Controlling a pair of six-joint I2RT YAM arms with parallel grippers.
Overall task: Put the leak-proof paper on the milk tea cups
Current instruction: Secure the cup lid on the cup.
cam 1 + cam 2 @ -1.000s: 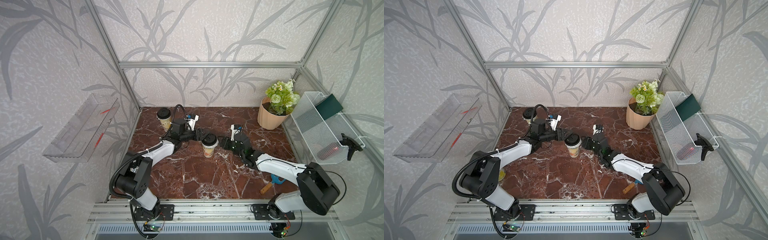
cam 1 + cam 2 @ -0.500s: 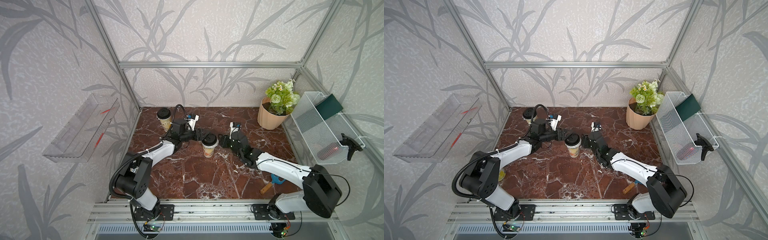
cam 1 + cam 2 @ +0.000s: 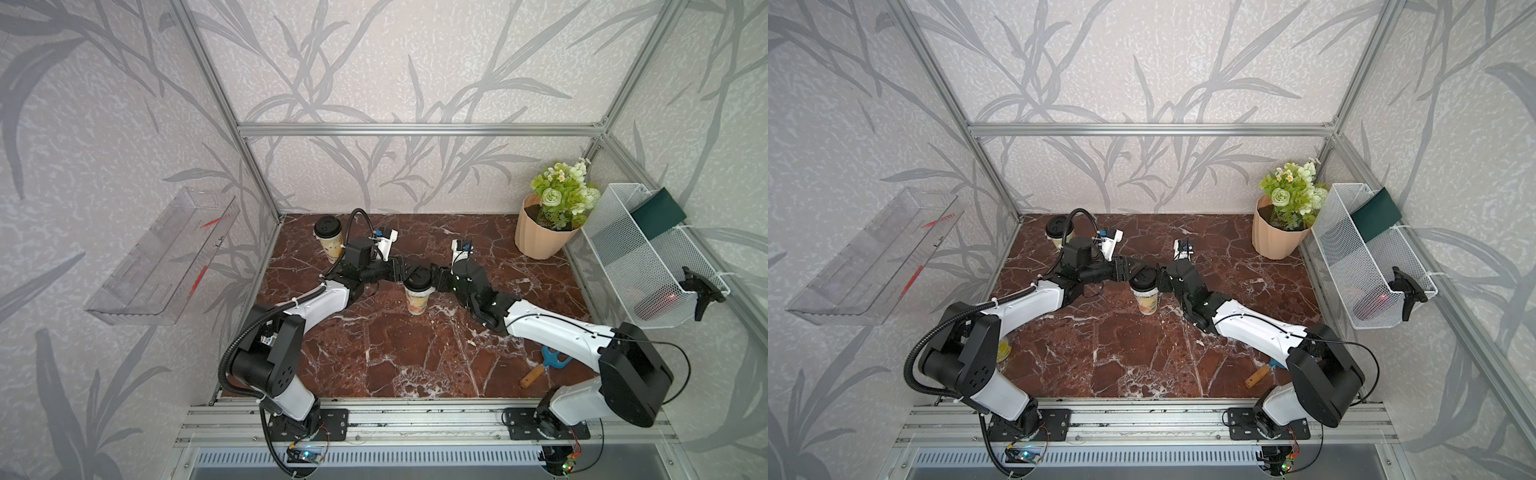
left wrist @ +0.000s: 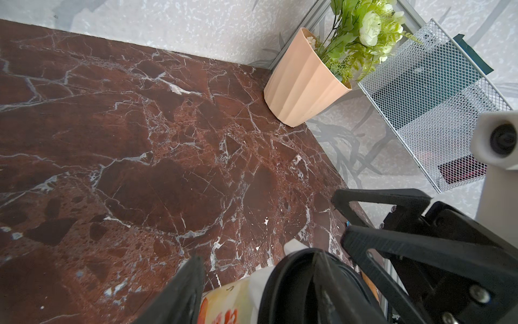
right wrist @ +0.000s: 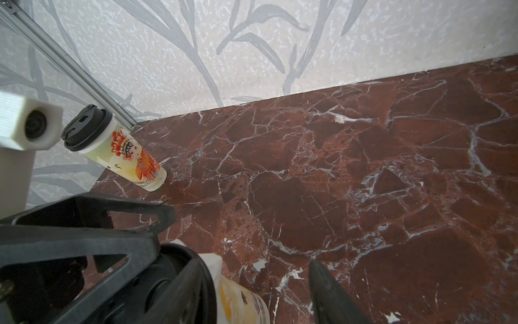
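A milk tea cup (image 3: 417, 299) with orange print stands mid-table under a black lid (image 3: 417, 279). A whitish edge of leak-proof paper (image 4: 294, 244) pokes out beneath that lid, also seen as paper (image 5: 213, 261) in the right wrist view. My left gripper (image 3: 400, 270) reaches the cup top from the left and my right gripper (image 3: 437, 279) from the right. Both are open, each with one finger lying across the lid and the other beside the cup. A second lidded cup (image 3: 329, 237) stands at the back left.
A peach flower pot (image 3: 538, 235) stands at the back right beside a white mesh basket (image 3: 648, 266) on the right wall. A clear shelf (image 3: 162, 262) hangs on the left wall. A blue tool with a wooden handle (image 3: 540, 370) lies front right.
My right gripper has moved up and a little back, from beside the middle cup to over its lid. The left arm and both cups have stayed put.
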